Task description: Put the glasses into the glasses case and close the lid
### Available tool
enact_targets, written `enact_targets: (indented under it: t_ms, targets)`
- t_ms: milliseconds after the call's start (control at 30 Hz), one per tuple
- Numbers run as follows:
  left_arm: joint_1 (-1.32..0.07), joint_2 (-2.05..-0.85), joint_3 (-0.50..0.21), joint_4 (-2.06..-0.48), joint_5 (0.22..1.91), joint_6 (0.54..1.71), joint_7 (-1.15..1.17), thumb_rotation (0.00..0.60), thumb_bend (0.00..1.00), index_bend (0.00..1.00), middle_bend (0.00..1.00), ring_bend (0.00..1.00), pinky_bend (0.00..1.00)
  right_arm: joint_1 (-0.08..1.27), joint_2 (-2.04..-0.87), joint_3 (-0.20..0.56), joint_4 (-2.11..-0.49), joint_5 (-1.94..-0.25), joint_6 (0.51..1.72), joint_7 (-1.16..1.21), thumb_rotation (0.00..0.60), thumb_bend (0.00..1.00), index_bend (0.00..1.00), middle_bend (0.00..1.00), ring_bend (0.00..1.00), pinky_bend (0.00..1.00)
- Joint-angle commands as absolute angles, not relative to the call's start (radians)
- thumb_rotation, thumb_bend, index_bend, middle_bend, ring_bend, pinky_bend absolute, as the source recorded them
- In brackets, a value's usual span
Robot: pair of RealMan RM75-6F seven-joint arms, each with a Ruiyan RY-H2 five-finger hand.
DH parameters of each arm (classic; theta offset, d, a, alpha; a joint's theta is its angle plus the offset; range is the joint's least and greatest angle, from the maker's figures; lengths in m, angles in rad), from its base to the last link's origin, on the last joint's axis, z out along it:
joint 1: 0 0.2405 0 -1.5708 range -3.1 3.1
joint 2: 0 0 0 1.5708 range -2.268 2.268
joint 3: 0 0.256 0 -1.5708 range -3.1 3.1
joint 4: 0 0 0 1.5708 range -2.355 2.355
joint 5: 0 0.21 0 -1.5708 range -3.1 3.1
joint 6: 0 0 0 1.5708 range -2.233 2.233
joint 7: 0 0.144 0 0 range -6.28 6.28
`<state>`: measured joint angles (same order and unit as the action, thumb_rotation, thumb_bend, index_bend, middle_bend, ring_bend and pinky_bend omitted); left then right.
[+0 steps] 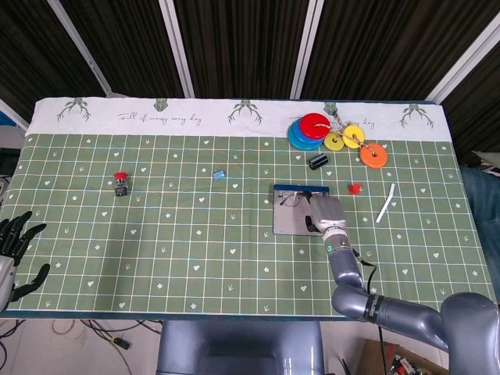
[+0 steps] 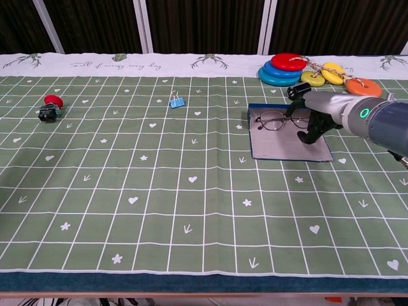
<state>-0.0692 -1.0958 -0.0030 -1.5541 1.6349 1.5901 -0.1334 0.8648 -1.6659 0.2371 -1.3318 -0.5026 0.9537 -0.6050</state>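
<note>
A green patterned tablecloth (image 1: pixel 195 234) was spread over the table, and on it the open glasses case (image 2: pixel 284 145) was laid flat as a grey panel with a blue far edge. Over the right part of the case the right hand (image 2: pixel 317 118) was held, its fingers (image 2: pixel 311 136) curled downward and touching the case surface, with the right end of the glasses (image 2: pixel 275 120) at or under its fingertips; whether the frame was actually pinched could not be told. The glasses were seen lying on the far part of the case, lenses toward its left side. Far to the left of the case, at the table's near edge, the left hand (image 1: pixel 14 248) was kept with fingers spread and nothing in them. Beyond the case a stack of coloured discs (image 1: pixel 334 134) was set, a black cylinder (image 1: pixel 317 162) between them and the case, a white stick (image 1: pixel 386 202) and a small red piece (image 1: pixel 355 188) to its right, a blue binder clip (image 2: pixel 176 101) to its left, and a red-capped button (image 2: pixel 49 108) farther left.
</note>
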Motion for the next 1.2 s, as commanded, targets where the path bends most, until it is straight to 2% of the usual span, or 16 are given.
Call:
enact_targets:
  t_ms: [33,333,433,533,600,667,700,767,933,1033,1200]
  targets:
    - [-0.069,-1.095,-0.003,-1.554,1.635,1.589,-0.134,0.600,0.34,0.16,0.00,0.00,0.00,0.864,-1.665,0.237,-1.335,-0.503,0.954,-0.605,0.600,0.60,0.17,0.93,1.00,1.00]
    - [-0.070,-1.093,-0.002,-1.555,1.635,1.587,-0.136,0.600,0.34,0.16,0.00,0.00,0.00,0.850,-1.633,0.245,-1.393,-0.527,0.982,-0.586,0.600,0.60,0.16,0.93,1.00,0.99]
    - [-0.070,-1.093,-0.001,-1.555,1.636,1.586,-0.134,0.600,0.34,0.16,0.00,0.00,0.00,0.834,-1.607,0.243,-1.436,-0.549,0.999,-0.572,0.600,0.58,0.15,0.89,0.97,0.97]
    - [-0.070,-1.094,0.000,-1.555,1.637,1.586,-0.132,0.600,0.34,0.16,0.00,0.00,0.00,0.816,-1.577,0.231,-1.486,-0.576,1.009,-0.560,0.600,0.47,0.13,0.73,0.85,0.87]
    - [-0.070,-1.095,0.001,-1.555,1.637,1.585,-0.129,0.600,0.34,0.16,0.00,0.00,0.00,0.802,-1.552,0.215,-1.529,-0.604,1.010,-0.553,0.600,0.37,0.12,0.55,0.68,0.70]
    - [-0.070,-1.096,0.001,-1.556,1.638,1.586,-0.127,0.600,0.34,0.16,0.00,0.00,0.00,0.789,-1.526,0.194,-1.569,-0.637,1.005,-0.546,0.600,0.31,0.12,0.43,0.54,0.53]
    - [-0.070,-1.096,0.002,-1.557,1.639,1.586,-0.126,0.600,0.34,0.16,0.00,0.00,0.00,0.782,-1.514,0.182,-1.587,-0.658,1.003,-0.540,0.600,0.29,0.12,0.38,0.47,0.45]
    - [-0.069,-1.097,0.002,-1.557,1.640,1.586,-0.124,0.600,0.34,0.16,0.00,0.00,0.00,0.772,-1.506,0.170,-1.601,-0.688,1.005,-0.530,0.600,0.28,0.12,0.33,0.37,0.37]
    - [-0.068,-1.098,0.003,-1.558,1.641,1.586,-0.121,0.600,0.34,0.16,0.00,0.00,0.00,0.742,-1.534,0.158,-1.574,-0.794,1.029,-0.453,0.600,0.24,0.13,0.24,0.27,0.27]
    - [-0.069,-1.098,0.003,-1.558,1.639,1.585,-0.121,0.600,0.34,0.16,0.00,0.00,0.00,0.723,-1.582,0.146,-1.498,-0.900,1.052,-0.383,0.600,0.23,0.13,0.23,0.25,0.25]
    - [-0.069,-1.096,0.002,-1.558,1.635,1.582,-0.121,0.600,0.34,0.16,0.00,0.00,0.00,0.712,-1.636,0.132,-1.411,-0.971,1.070,-0.346,0.600,0.23,0.14,0.22,0.24,0.24]
